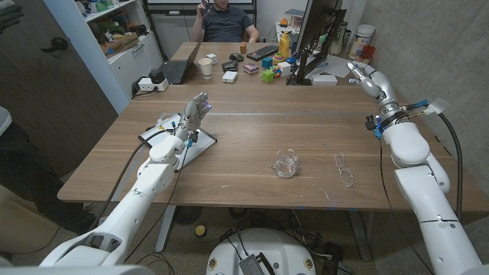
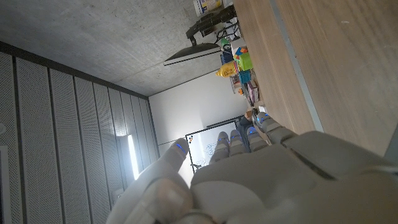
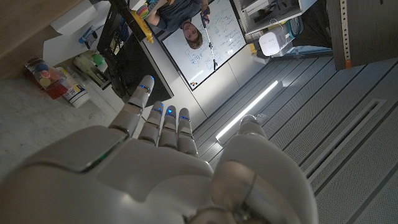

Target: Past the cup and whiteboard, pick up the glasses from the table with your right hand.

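Glasses [image 1: 344, 169]: clear-framed, lying on the wooden table [image 1: 252, 137] near its front edge, just right of the clear cup [image 1: 286, 163]; untouched. Whiteboard [image 1: 177, 140]: flat beneath the left hand [image 1: 194, 114], which is raised, fingers extended, holding nothing. Right hand [image 1: 365, 76]: raised well beyond the glasses, fingers straight, empty, apparently awaiting the reach.

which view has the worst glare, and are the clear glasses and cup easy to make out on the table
Left wrist view: a ceiling light strip blooms white beside the left hand. Right wrist view: a light strip is bright above the right hand, but milder. Head view: evenly lit, yet the glasses and cup are transparent and faint against the wooden table, only outlines and small highlights showing.
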`<action>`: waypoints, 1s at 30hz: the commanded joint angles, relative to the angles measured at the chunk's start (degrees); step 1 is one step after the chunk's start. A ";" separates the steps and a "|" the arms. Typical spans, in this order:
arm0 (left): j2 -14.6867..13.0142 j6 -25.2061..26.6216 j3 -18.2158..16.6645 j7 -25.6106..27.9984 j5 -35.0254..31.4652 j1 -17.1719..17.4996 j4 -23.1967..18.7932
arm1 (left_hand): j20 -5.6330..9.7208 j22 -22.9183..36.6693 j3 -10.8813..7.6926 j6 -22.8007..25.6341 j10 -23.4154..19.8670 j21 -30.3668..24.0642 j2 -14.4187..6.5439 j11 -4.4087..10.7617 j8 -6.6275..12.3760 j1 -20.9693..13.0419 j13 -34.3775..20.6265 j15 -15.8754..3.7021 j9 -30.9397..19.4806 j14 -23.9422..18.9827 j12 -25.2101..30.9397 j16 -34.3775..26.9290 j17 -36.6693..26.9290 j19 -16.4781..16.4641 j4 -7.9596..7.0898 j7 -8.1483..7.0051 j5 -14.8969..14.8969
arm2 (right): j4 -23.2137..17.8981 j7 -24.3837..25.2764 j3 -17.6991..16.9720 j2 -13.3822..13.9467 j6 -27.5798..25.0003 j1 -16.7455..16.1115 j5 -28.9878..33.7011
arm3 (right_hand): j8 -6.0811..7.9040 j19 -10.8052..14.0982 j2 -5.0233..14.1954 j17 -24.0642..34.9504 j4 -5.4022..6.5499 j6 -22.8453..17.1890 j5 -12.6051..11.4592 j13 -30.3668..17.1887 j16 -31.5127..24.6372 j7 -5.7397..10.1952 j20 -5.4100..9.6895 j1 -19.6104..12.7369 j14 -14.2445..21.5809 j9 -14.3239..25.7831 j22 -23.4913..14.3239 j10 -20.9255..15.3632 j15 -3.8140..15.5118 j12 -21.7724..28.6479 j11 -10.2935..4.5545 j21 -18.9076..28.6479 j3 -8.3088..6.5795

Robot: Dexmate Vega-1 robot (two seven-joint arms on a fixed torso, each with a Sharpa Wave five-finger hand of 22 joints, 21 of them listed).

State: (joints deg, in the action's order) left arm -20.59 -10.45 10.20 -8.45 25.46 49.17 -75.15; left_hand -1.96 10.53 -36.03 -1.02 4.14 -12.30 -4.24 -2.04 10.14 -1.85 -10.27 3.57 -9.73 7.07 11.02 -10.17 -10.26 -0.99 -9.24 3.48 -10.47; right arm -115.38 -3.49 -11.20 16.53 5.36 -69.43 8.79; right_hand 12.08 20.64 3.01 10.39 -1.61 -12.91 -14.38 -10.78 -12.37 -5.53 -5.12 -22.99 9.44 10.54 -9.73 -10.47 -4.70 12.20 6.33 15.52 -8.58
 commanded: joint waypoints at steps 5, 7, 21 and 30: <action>0.62 -0.53 0.36 -1.14 -0.48 -1.79 2.11 | -0.38 0.31 -0.03 0.05 0.30 -0.14 -3.86 -0.15 0.25 -0.03 -0.23 0.02 -0.23 0.50 0.33 -0.35 -0.11 -0.02 -0.13 0.64 -0.33 | -11.67 5.55 -4.90 -5.34 -1.70 -8.09 17.16 | 0.17 0.69 0.11 0.17 -0.61 -0.62 0.53 -0.27 -0.12 0.07 0.09 -0.94 0.49 0.25 -0.24 -0.81 0.11 0.08 -0.01 0.05 -0.38; 0.71 -0.52 0.45 -1.28 -0.53 -2.00 2.33 | -0.38 0.31 -0.02 0.08 0.34 -0.14 -3.86 -0.18 0.26 -0.03 -0.23 0.07 -0.23 0.52 0.31 -0.35 -0.11 -0.01 -0.14 0.65 -0.33 | -13.08 5.68 -5.33 -6.00 -1.97 -9.13 19.03 | 0.12 0.82 0.14 0.17 -0.72 -0.59 0.59 -0.28 -0.12 -0.23 0.20 -1.08 0.63 0.25 -0.24 -0.88 0.20 0.06 -0.07 0.03 -0.44; 0.96 -0.34 0.82 -1.98 -0.87 -2.70 2.95 | -0.40 0.31 0.05 0.10 0.30 -0.12 -3.85 -0.12 0.26 -0.01 -0.23 0.01 -0.23 0.54 0.34 -0.35 -0.11 0.03 -0.14 0.67 -0.34 | -22.17 3.11 -5.47 -10.36 -9.56 -15.19 34.92 | -0.38 1.88 -0.32 0.11 -1.90 0.05 1.05 -0.28 -0.05 -0.74 0.59 -2.35 1.62 0.26 -0.22 -1.00 0.78 -0.20 0.05 -0.15 -0.75; 1.21 -0.37 1.19 -2.66 -1.00 -3.42 3.62 | -0.49 0.31 0.09 0.07 0.37 -0.12 -3.84 -0.11 0.24 0.00 -0.23 0.07 -0.23 0.54 0.32 -0.36 -0.11 0.04 -0.14 0.66 -0.34 | -27.32 2.13 -4.10 -12.60 -12.72 -19.24 44.91 | -1.13 2.00 -1.27 0.17 -2.39 1.97 1.31 -0.32 0.35 -0.76 0.42 -2.38 1.39 0.31 -0.23 -0.01 0.61 -0.73 -0.21 -0.59 -0.38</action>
State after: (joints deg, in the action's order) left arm -19.71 -10.93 10.97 -10.35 24.63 46.58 -72.34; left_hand -1.95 10.52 -36.03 -0.80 4.14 -12.30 -4.24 -2.04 10.14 -1.85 -10.26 3.56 -9.73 7.07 11.02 -10.17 -10.26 -0.99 -9.24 3.69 -10.47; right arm -136.37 0.01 -16.31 6.89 -3.01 -83.88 41.66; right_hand 10.92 22.17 2.42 10.40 -3.73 -11.23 -13.05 -10.78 -12.07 -6.35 -4.61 -25.24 10.67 10.53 -9.73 -10.74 -4.08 11.64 6.23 15.03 -8.95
